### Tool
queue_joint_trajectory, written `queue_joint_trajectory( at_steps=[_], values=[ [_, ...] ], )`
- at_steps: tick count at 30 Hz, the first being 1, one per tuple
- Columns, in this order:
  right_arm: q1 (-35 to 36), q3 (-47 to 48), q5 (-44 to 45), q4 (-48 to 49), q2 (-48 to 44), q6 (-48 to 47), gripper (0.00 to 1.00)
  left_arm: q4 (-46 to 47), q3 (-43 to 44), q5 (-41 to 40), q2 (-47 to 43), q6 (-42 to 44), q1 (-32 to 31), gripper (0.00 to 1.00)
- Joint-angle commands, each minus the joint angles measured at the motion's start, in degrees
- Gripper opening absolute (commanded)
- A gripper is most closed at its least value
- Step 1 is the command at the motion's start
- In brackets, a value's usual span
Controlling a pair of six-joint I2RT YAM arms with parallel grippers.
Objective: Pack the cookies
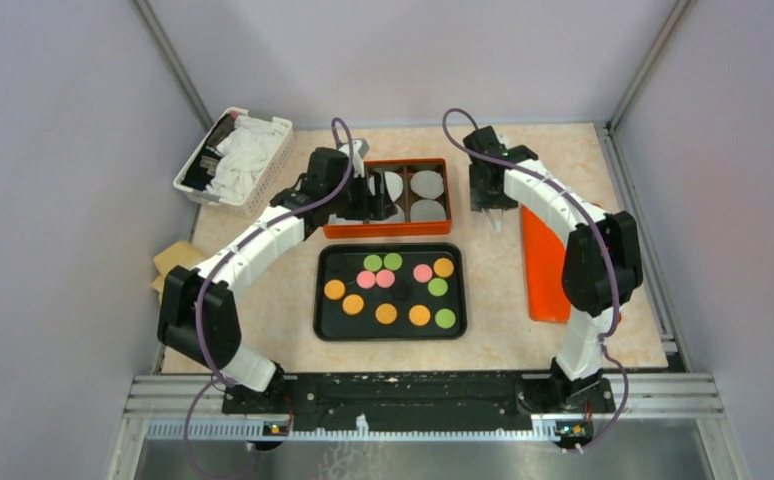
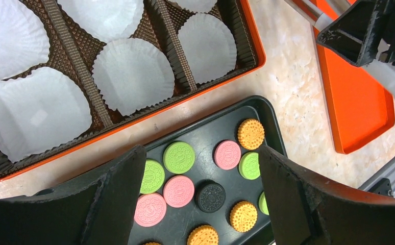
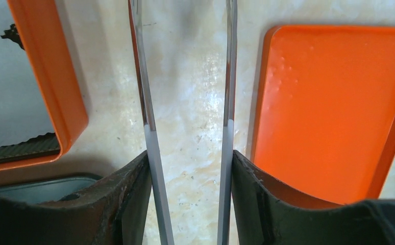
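Note:
The cookies, several orange, green, pink and one black disc, lie on a black tray. In the left wrist view I see the green, pink, black and orange ones. My left gripper hangs over the near edge of the orange box; it is open and empty. My right gripper is shut on a pair of tongs, whose two blades stand apart and empty over bare table.
The orange box holds white paper liners in brown compartments. An orange lid lies flat at the right. A white basket of white cloth stands at the back left. A tan block lies at the left edge.

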Motion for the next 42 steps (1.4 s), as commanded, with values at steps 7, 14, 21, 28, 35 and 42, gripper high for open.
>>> queue_joint_trajectory(
  at_steps=[7, 14, 21, 28, 35, 42],
  values=[
    [0.17, 3.00, -0.16, -3.00, -4.12, -1.06, 0.53, -0.44, 2.39, -5.19, -4.45, 1.12, 0.20, 0.88],
    [0.25, 0.62, -1.40, -1.87, -7.54, -1.51, 0.42, -8.46, 6.09, -23.37, -5.98, 0.77, 0.01, 0.86],
    [1.41, -2.94, -4.43, 1.54, -14.93, -2.32, 0.28, -14.12, 7.71, -36.56, -9.11, 1.78, -0.57, 0.86],
    [4.04, -6.61, -7.86, 3.18, -22.53, -4.27, 0.25, -12.29, 5.79, -34.73, -10.82, 1.20, -0.78, 0.86],
    [8.79, -12.41, -13.44, 5.11, -32.05, -4.77, 0.29, -11.99, 4.68, -35.16, -9.23, -0.98, -1.46, 0.86],
    [18.30, -14.74, -14.55, 3.15, -35.60, -3.46, 0.38, -9.95, 2.27, -32.50, -9.55, -1.87, -1.87, 0.87]
  ],
)
